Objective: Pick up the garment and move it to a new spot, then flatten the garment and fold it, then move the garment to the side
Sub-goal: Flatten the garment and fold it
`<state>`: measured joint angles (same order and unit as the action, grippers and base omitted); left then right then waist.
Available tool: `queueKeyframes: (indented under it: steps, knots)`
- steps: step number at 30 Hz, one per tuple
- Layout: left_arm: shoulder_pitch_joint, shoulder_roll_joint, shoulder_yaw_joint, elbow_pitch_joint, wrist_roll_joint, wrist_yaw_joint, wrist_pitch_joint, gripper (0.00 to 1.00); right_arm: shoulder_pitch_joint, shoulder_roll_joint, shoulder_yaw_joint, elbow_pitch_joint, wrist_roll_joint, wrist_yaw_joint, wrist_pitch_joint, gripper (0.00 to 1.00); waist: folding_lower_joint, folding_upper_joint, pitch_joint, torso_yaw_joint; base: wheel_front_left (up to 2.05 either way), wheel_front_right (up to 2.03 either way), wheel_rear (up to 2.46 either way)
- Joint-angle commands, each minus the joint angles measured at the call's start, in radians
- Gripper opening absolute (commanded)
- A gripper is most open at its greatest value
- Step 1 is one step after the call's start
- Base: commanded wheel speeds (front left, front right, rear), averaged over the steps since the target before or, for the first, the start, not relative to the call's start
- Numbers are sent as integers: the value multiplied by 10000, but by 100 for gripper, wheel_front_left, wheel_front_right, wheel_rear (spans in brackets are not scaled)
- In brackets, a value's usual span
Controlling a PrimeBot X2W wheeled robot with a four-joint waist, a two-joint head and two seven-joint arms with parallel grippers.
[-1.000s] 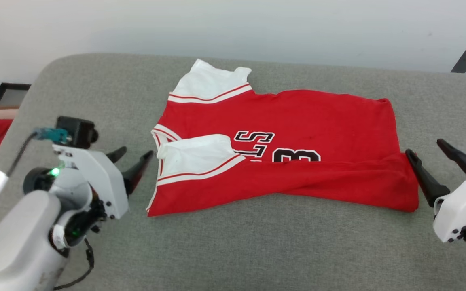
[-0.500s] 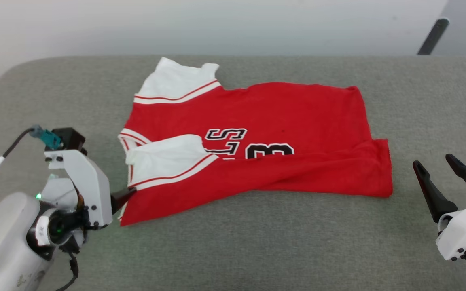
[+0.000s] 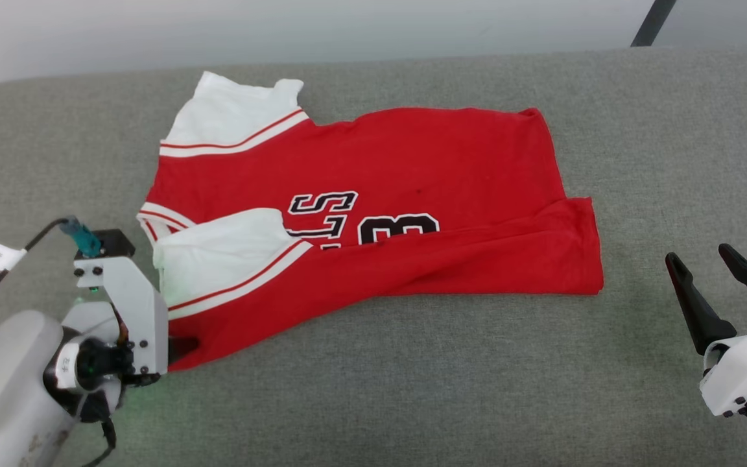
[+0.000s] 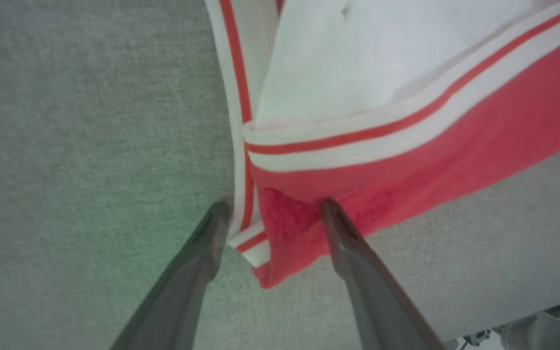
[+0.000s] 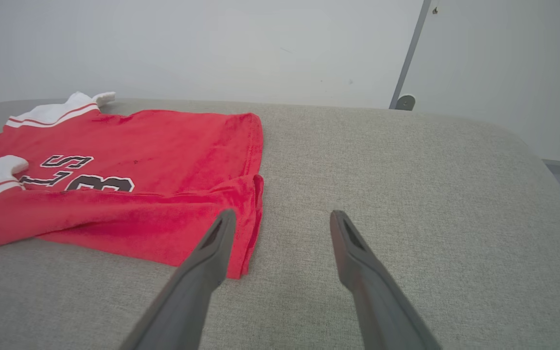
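Red garment [image 3: 412, 162] lies long axis left-right, mid-frame; its lower-left corner sits between spread jaws of left gripper [image 4: 274, 204]. Right gripper [image 3: 699, 251], jaws apart, lower right, well apart from it.

Soft, even light is filling the scene with faint shadows, while a green glow is tinting the bench [image 4: 56, 218] in the slightly blurred left wrist view.
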<state>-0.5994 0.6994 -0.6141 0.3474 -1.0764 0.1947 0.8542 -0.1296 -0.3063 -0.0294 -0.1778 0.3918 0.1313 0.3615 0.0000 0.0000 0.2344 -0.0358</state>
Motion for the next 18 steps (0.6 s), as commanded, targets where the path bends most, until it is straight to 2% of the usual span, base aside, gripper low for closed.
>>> queueKeyframes:
  steps: [1,16,17,18]
  knots:
    - [-80,-10,-103,214,106,17,77,100,22,30,-48,-33,25,-11,-1,100,0,0,106,-66,0,0,0]
    - [-219,-265,-621,1880,450,-210,186,100,-180,93,4,-111,285,-11,233,100,0,0,347,-115,0,0,0]
    - [-256,-302,-615,1969,452,-228,138,74,-189,70,46,-116,319,-11,285,100,0,0,362,-104,0,0,0]
    - [-323,-321,-619,2043,508,-308,34,4,-190,48,93,-105,379,-11,389,100,0,0,383,-98,0,0,0]
